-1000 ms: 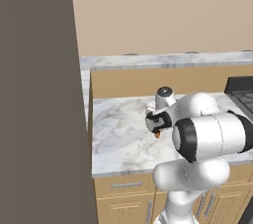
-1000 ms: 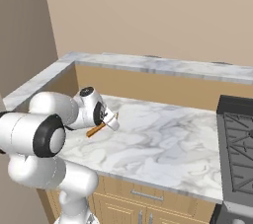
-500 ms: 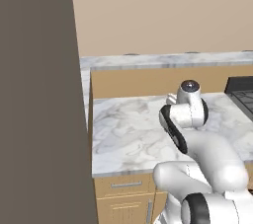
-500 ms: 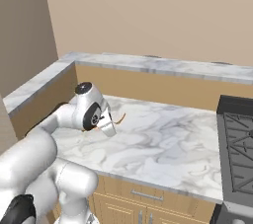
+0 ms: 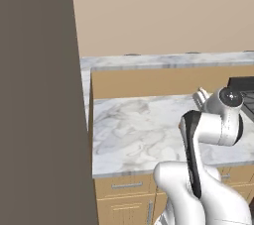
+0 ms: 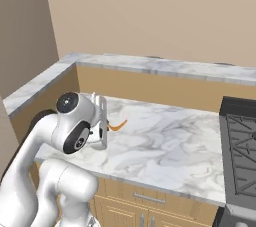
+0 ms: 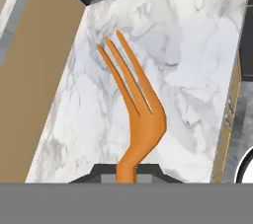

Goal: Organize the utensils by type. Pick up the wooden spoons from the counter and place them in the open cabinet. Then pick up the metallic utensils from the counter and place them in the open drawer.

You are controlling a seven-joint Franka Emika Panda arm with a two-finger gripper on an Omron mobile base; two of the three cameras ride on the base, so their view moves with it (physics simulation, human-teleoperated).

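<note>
My gripper [image 6: 106,127] is shut on the handle of a fork-shaped utensil [image 6: 118,125] that looks orange-brown here. It holds the utensil well above the marbled counter [image 6: 165,141] near its middle. In the hand view the fork [image 7: 141,114] rises from between the fingertips of the gripper [image 7: 126,171], its three tines pointing away over the counter [image 7: 197,70]. The left base view shows the gripper [image 5: 201,95] partly behind my own wrist, above the counter [image 5: 134,130].
A dark stove [image 6: 240,136] borders the counter on the right. A raised marble ledge [image 6: 150,63] runs along the back wall and left side. A tall dark panel [image 5: 34,95] stands at the left. Drawer fronts [image 6: 150,198] with silver handles sit below the counter.
The arm has swung and unfolded, carrying the hand up and away from the counter's back. The fork stays in the grip; its tines now point out over the counter.
</note>
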